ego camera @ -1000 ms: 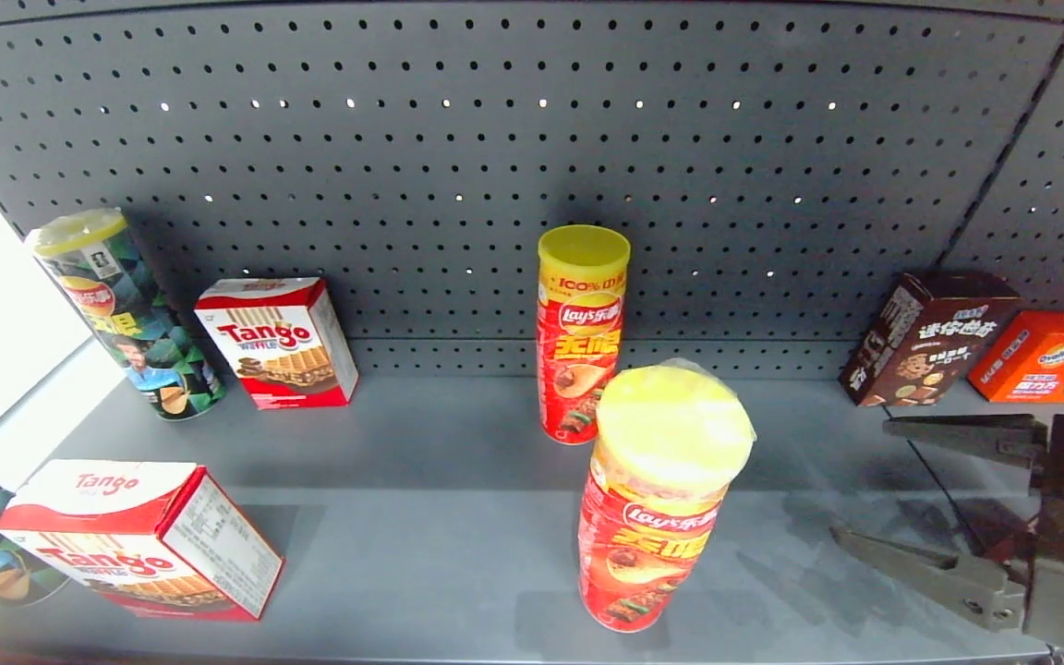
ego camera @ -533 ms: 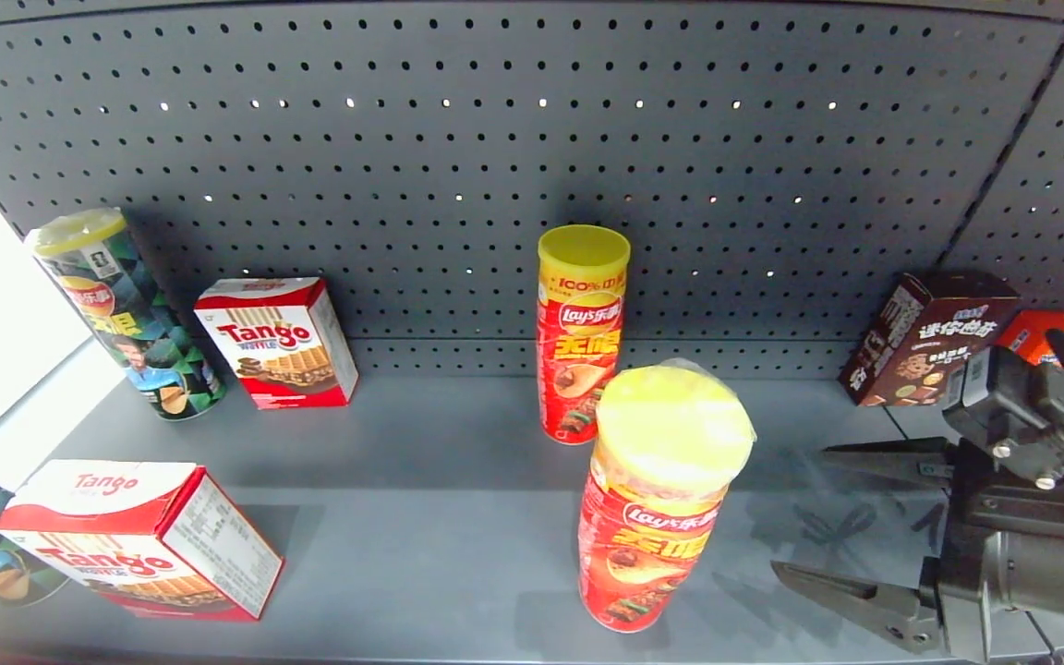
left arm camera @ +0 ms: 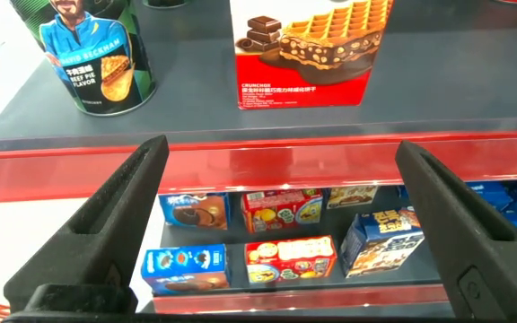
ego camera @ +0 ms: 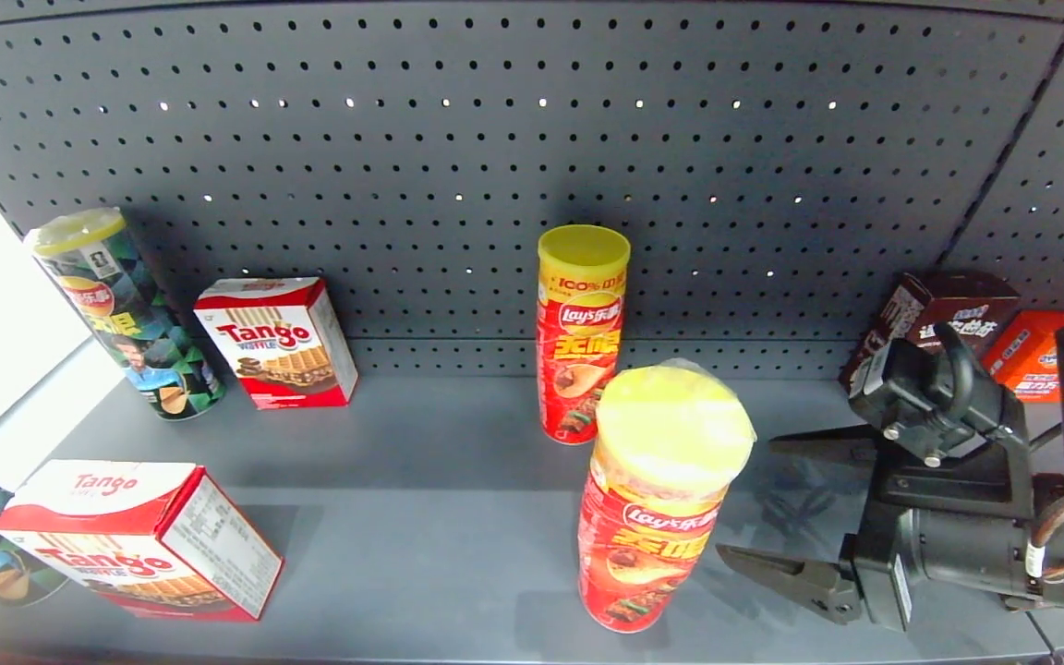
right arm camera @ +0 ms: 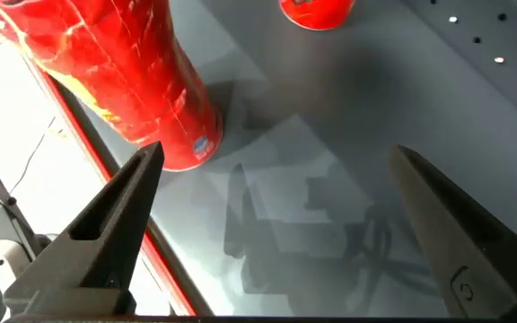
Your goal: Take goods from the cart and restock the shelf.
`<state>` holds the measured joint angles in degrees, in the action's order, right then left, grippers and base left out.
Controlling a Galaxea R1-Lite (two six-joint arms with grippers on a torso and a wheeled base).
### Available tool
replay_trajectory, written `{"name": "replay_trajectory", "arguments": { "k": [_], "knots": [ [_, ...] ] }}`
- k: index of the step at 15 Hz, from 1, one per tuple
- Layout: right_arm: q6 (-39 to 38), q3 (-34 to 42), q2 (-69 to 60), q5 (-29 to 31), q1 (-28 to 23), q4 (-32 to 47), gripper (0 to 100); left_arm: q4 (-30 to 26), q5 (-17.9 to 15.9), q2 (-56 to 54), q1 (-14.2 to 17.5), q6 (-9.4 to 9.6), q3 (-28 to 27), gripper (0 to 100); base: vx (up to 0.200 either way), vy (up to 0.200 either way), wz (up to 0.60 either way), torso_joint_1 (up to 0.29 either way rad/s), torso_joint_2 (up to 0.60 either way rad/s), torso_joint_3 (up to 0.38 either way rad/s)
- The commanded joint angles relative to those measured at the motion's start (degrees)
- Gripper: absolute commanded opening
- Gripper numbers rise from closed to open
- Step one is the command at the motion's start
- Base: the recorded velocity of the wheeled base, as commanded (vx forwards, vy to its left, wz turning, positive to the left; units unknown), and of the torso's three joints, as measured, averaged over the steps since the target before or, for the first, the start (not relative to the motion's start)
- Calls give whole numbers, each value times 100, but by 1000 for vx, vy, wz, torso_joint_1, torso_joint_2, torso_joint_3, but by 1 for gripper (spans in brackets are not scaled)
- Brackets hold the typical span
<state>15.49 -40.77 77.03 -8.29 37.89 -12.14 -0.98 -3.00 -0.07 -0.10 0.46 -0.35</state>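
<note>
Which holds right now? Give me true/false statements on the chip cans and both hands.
The right hand is open and empty. True.
The front red chip can lies on its side. False: it stands upright.
The rear red chip can stands upright near the pegboard. True.
The right hand grips the front red chip can. False: it sits beside it, apart.
The left hand holds something. False: it is open and empty.

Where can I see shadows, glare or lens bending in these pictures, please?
Head view: the pegboard hole rows bow in curves, light shines through some holes, and a washed-out white patch sits at the left edge. Right wrist view: the shadow of the right gripper falls on the grey shelf beside the red chip can.
</note>
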Motion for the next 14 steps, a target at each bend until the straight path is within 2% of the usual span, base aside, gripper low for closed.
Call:
{"name": "replay_trajectory", "arguments": {
  "k": [1, 11, 14],
  "knots": [
    [6, -107, 198, 3, 61, 1, 100, 1, 1, 7, 1, -2, 0, 100, 0, 0, 0, 0, 0, 0],
    [85, -133, 321, 12, 105, -16, 100, -8, 1, 7, 1, -2, 0, 100, 0, 0, 0, 0, 0, 0],
    [94, -204, 339, 12, -45, -16, 100, -8, 1, 7, 1, -2, 0, 100, 0, 0, 0, 0, 0, 0]
  ]
}}
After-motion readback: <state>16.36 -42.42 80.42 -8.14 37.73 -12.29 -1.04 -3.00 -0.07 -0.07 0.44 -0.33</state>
